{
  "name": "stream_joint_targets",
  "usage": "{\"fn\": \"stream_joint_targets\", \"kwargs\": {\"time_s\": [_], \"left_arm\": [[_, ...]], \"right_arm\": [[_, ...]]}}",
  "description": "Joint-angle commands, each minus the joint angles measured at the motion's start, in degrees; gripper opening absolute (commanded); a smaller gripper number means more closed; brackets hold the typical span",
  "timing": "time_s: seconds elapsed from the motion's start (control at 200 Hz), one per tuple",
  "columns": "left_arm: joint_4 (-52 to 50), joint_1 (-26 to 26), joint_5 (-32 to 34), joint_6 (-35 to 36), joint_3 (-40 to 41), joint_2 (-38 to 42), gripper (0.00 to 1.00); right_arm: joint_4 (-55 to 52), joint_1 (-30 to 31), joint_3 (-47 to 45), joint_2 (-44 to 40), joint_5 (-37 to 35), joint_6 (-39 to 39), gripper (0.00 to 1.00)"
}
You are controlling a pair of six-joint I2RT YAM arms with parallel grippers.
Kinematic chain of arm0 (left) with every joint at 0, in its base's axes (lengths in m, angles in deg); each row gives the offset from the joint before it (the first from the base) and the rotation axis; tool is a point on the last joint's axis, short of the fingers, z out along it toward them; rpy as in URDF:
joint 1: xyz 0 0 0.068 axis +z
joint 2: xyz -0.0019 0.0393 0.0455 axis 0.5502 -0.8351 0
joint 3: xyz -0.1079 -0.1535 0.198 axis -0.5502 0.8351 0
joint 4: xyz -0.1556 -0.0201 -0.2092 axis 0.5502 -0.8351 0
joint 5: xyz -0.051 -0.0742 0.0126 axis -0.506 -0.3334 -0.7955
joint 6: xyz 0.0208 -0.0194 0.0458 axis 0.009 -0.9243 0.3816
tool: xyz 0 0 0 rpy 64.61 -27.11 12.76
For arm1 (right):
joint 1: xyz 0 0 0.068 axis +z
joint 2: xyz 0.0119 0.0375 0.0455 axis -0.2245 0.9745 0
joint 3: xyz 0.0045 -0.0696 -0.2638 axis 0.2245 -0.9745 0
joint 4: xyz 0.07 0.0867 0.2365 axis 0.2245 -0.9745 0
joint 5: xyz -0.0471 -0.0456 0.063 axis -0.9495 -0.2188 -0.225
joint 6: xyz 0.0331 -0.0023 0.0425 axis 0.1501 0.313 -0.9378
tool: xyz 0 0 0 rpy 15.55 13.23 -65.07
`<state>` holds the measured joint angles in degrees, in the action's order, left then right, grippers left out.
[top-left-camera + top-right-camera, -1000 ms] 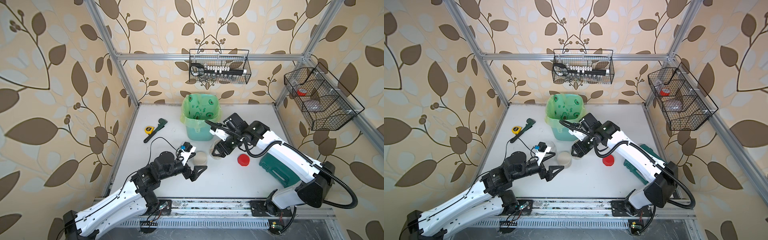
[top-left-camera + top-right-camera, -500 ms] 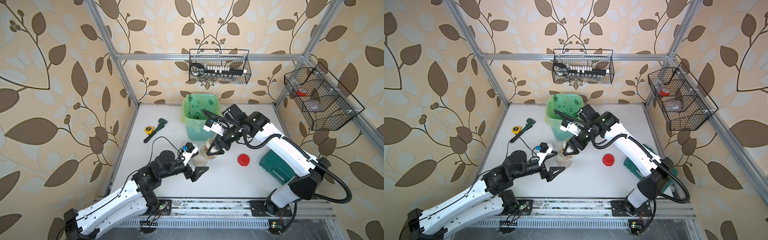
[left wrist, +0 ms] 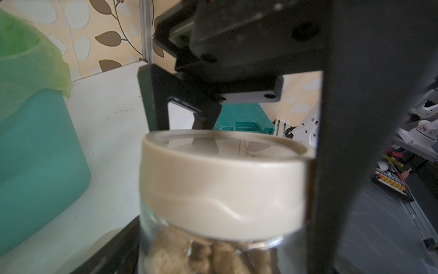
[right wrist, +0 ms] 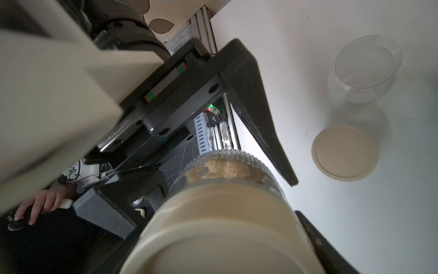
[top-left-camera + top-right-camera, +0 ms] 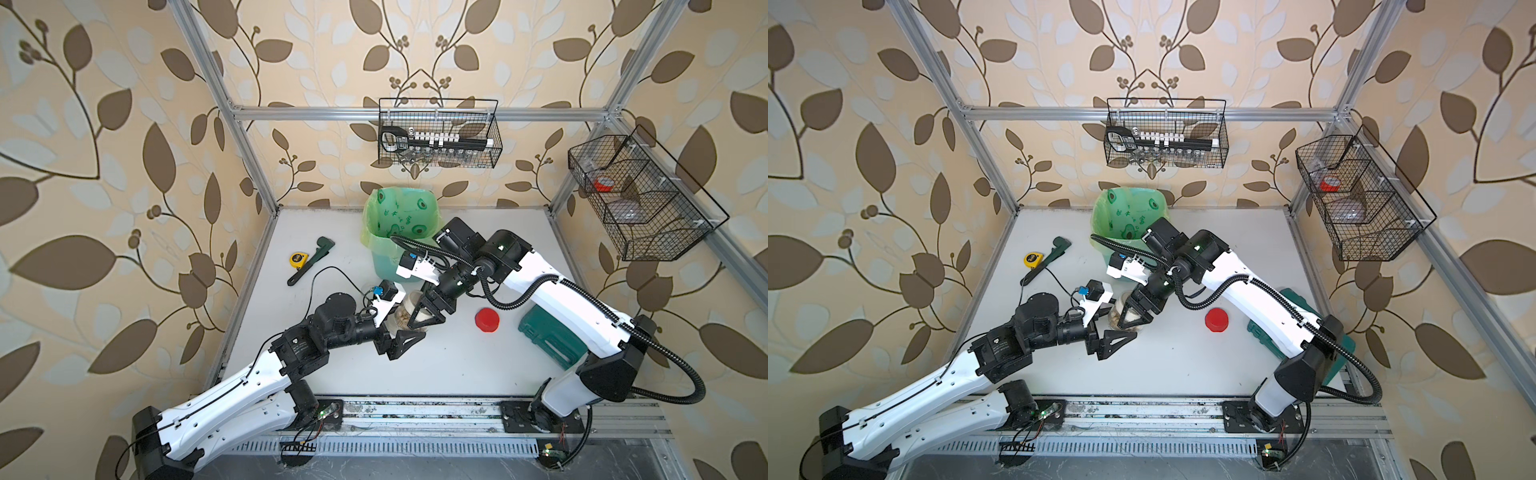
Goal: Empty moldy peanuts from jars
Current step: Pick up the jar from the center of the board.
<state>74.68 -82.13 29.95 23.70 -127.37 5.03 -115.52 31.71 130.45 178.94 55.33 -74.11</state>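
Two sets of jaws, both mine, meet at one squat jar point(image 5: 402, 318) around the middle of the desk point(image 5: 457, 374), on the near side of the mint-green bin point(image 5: 384, 266). Its beige lid point(image 3: 220, 180) is on, and moldy peanuts point(image 3: 213, 258) show through the glass. My left jaws straddle its body, my right jaws its lid; whether either pair is clamped I cannot tell. A red lid point(image 5: 486, 321) lies to its right.

Table point(image 5: 457, 374): bin point(image 5: 386, 266), empty jar point(image 4: 365, 71), red lid point(image 5: 487, 321)
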Motion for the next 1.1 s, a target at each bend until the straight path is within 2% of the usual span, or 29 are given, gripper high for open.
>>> {"fn": "stream_joint_targets", "kwargs": {"time_s": [0.0,0.055,0.15,0.2,0.285,0.345,0.365,0.375,0.39,0.445,0.53,0.655,0.765,0.875,1.0,1.065,1.095], "left_arm": [[1.7,0.1,-0.9,0.5,-2.1,0.8,0.82],[1.8,0.1,-1.1,0.3,-2.3,0.6,0.73],[2.6,0.1,-1.3,-0.1,-2.3,0.1,0.70],[3.3,0.1,-1.2,-0.3,-2.1,-0.1,0.68],[4.9,0.1,-0.3,-1.0,-1.3,0.0,0.62],[5.9,0.1,0.4,-1.5,-0.8,0.3,0.55],[6.3,0.1,0.7,-1.8,-0.6,0.5,0.51],[6.5,0.1,0.9,-1.9,-0.4,0.5,0.43],[6.8,0.1,1.1,-2.1,-0.3,0.7,0.37],[7.9,0.1,1.9,-2.6,0.1,1.1,0.26],[8.9,0.1,2.7,-3.1,0.4,1.6,0.24],[10.0,0.1,4.2,-3.6,0.8,2.2,0.23],[11.4,0.1,5.1,-4.5,1.2,2.9,0.23],[12.4,0.1,5.5,-5.2,1.6,3.2,0.23],[12.6,0.1,4.5,-5.6,1.3,2.6,0.29],[12.3,0.1,3.7,-5.8,0.8,1.9,0.39],[12.3,0.1,3.2,-6.0,0.7,1.7,0.46]], "right_arm": [[-1.2,0.8,2.7,1.0,3.8,1.8,0.00],[-1.2,0.9,2.8,1.3,4.1,1.8,0.00],[-1.0,1.1,2.8,1.3,4.4,1.7,0.02],[-0.7,1.2,2.4,1.1,4.3,1.4,0.13],[1.3,1.0,1.4,-0.1,4.0,0.1,0.39],[3.9,1.1,0.2,-1.7,3.8,-1.6,0.54],[5.2,1.0,-0.3,-2.3,3.7,-2.3,0.57],[5.8,0.9,-0.6,-2.6,3.8,-2.8,0.60],[6.9,0.9,-1.1,-3.2,3.7,-3.4,0.64],[11.2,0.3,-3.2,-5.3,4.0,-6.6,0.75],[17.5,0.0,-6.6,-8.1,5.1,-10.5,0.86],[24.6,-0.2,-10.6,-11.9,5.4,-14.9,0.94],[32.3,-0.4,-15.3,-15.7,5.1,-19.4,0.94],[37.9,-0.5,-18.9,-18.1,5.0,-22.7,0.86],[38.5,-0.6,-19.8,-17.7,4.3,-23.6,0.59],[37.9,-0.6,-19.5,-17.4,3.9,-23.5,0.47],[37.7,-0.6,-19.4,-17.3,3.6,-23.3,0.44]]}}
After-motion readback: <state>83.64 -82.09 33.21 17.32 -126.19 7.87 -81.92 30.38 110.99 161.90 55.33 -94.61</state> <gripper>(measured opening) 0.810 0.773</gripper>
